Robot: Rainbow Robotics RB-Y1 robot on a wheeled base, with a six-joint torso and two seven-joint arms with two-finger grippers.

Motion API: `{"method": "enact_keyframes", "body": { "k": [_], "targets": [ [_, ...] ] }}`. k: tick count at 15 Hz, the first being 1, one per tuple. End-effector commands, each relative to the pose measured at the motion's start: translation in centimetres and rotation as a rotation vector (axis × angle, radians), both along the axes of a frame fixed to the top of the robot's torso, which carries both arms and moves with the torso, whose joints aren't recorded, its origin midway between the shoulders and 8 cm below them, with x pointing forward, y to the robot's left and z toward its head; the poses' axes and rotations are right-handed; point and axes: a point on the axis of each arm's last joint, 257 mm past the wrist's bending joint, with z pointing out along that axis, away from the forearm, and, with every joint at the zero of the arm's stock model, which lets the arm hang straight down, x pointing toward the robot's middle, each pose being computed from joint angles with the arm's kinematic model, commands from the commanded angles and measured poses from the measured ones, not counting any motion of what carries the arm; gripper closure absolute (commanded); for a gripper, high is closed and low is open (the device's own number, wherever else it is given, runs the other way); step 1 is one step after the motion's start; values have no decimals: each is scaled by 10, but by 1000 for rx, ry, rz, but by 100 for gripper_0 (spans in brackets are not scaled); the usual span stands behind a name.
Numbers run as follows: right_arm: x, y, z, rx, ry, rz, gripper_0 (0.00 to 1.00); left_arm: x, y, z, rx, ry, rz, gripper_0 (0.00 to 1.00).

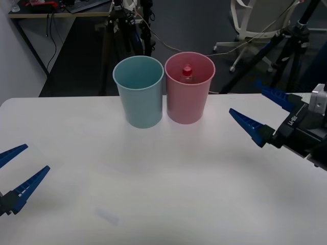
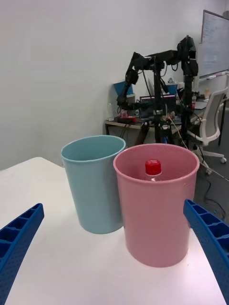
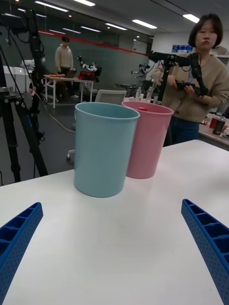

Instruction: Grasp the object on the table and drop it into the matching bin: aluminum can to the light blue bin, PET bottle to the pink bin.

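Two bins, one pink bin (image 1: 189,87) and one light blue bin (image 1: 139,91); one PET bottle (image 1: 187,72); two pincers

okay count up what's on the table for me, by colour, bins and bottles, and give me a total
Pink bin: 1
Light blue bin: 1
Red-capped clear bottle, standing inside the pink bin: 1
Total: 3 things on the white table
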Motion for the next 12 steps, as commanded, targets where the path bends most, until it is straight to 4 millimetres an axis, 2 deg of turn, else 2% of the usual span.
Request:
{"method": "enact_keyframes", "body": {
  "k": [1, 4, 8, 12],
  "targets": [
    [-12, -6, -26, -6, 53, -13, 0, 0, 0, 0, 0, 0, 0, 0],
    [-36, -16, -52, -13, 111, -5, 0, 0, 0, 0, 0, 0, 0, 0],
    [-62, -20, -74, 3, 164, 12, 0, 0, 0, 0, 0, 0, 0, 0],
    [-68, -22, -78, -10, 161, 15, 0, 0, 0, 0, 0, 0, 0, 0]
  ]
}}
